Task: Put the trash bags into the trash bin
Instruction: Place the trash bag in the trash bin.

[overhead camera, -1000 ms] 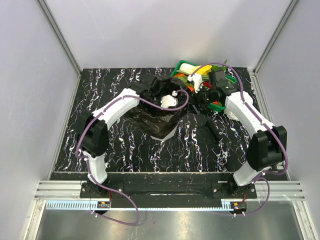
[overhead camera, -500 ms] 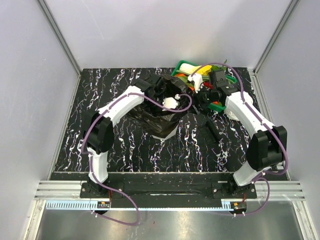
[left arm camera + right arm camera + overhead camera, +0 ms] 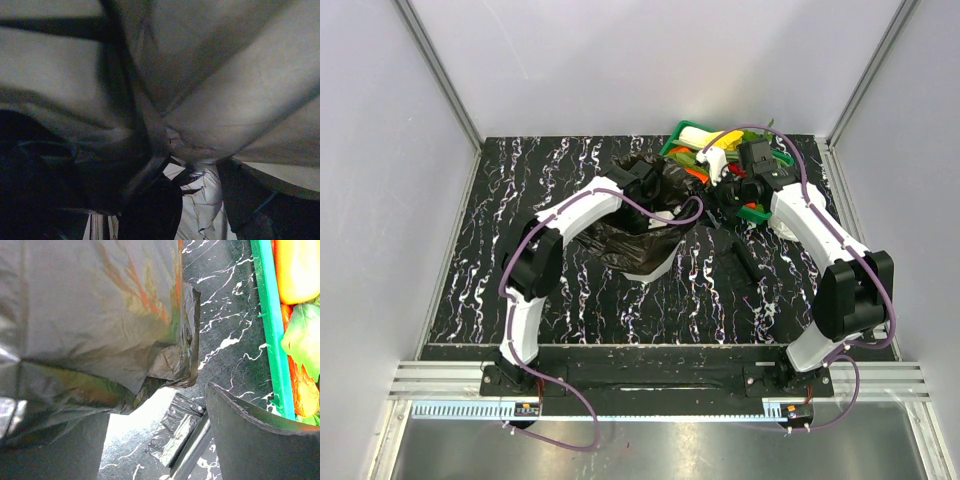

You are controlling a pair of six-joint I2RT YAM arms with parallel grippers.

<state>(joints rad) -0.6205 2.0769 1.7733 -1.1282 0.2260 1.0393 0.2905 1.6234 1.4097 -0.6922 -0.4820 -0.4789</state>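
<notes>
Two arms reach over the marbled black table (image 3: 570,290) in the overhead view. The left gripper (image 3: 642,180) is sunk into the top of a black trash bag (image 3: 625,235) that drapes the trash bin (image 3: 650,268). The bin stands mid-table, and only its white lower wall shows beneath the film. The right gripper (image 3: 735,195) hangs just right of the bin, between it and the green tray (image 3: 672,140) of vegetables (image 3: 700,135) at the back right.

From the left wrist, grey-brown flat panels fill the frame and meet near its centre: the bag's stretched film (image 3: 240,100) seen close up. Black film (image 3: 50,190) bunches at lower left, and a pale crinkled patch (image 3: 200,200) shows at bottom centre. The fingers cannot be picked out here, but the left jaws are spread wide.

From the right wrist, the glossy bag (image 3: 75,315), pulled taut over the bin's facets, takes up the left side and reflects orange and green. One dark finger (image 3: 250,440) juts in at lower right. The right jaws stand parted and free. Under the gap a small folded bag (image 3: 175,432) lies on the table. The tray's green rim (image 3: 270,330) runs down the right edge, with an orange vegetable (image 3: 300,265) and a green leaf (image 3: 305,340) inside it.
</notes>
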